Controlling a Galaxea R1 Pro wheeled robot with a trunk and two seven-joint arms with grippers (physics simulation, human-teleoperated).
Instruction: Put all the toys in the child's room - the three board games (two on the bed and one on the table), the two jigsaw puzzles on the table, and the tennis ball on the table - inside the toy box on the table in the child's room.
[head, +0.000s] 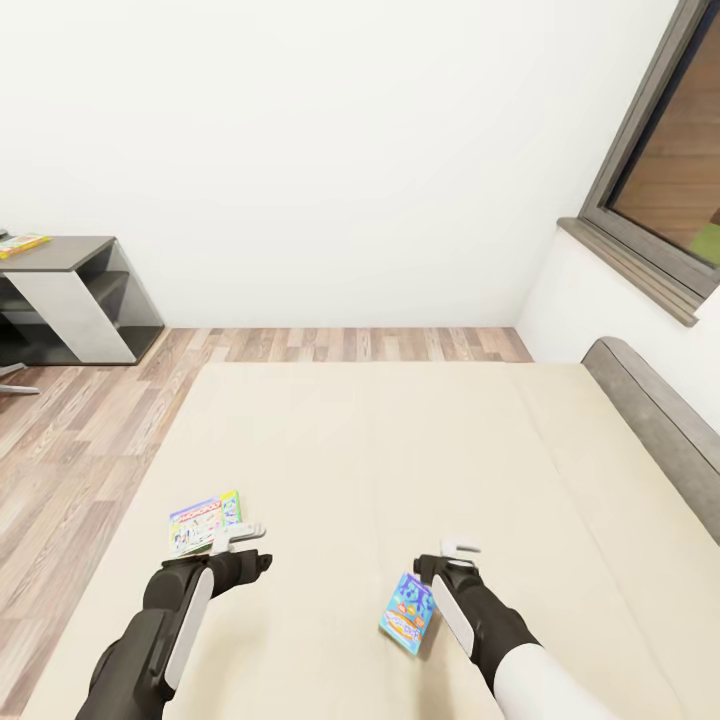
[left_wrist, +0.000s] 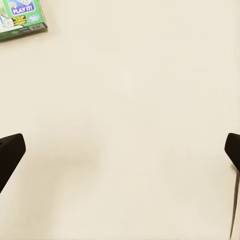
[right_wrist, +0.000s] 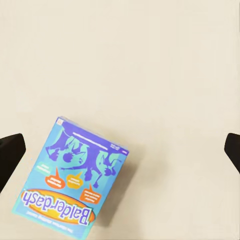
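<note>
Step in hand: collecting the two board games off the bed (head: 400, 450).

Left gripper (head: 240, 537) spread wide, empty, over bare mattress. Pale Monopoly box (head: 205, 520) lies flat at its 11 o'clock, just beside the fingertips.

Right gripper (head: 452, 556) also spread, empty. Blue Balderdash box (right_wrist: 74, 175) lies flat at its 7 o'clock.

Next, by my judgement: centre each gripper over its box, descend, catch a thin edge.

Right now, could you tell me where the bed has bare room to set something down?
The mattress is bare across its far half, up to the floor strip by the wall, and along the side by the grey frame. Between the two hands there is also free room. It is crowded only near the pale board game and the blue board game.
</note>
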